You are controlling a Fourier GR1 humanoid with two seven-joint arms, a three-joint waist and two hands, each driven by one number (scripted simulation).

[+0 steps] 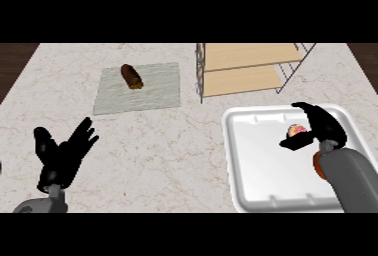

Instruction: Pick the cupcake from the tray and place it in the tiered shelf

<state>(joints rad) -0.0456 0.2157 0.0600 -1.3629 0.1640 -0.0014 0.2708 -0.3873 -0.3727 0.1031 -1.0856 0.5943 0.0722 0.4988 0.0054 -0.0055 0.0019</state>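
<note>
Left robot hand [65,150] sits at lower left of frame, fingers spread and straight, pointing up, holding nothing; it rests above the counter [170,150], well apart from everything else.

Upper left of centre: grey mat [159,95] lying flat on the counter; one brown oblong item [131,76] lies on its upper part, identity not clear; not part of the task.

Upper right of centre: tiered shelf [244,67], wire frame with two wooden boards showing; both boards bare as far as can be seen; just above the tray's upper edge in frame.

Lower right: white tray [251,165], shallow, raised rim; contents visible are the cupcake [297,131], pink-topped, in the tray's upper right part, and an orange item partly hidden by the right forearm.

Right robot hand [317,131] is over the tray, fingers curved above and to the right of the cupcake, thumb low on its left side; the cupcake sits between them; whether it is lifted off the tray floor cannot be told.

Judgement: step in hand is the grasp; placement not yet begun. Next move calls for a lift clear of the tray rim, then a carry toward upper centre of frame, entering the shelf between the wire uprights and setting down on a board; risk is clipping the wire frame.
</note>
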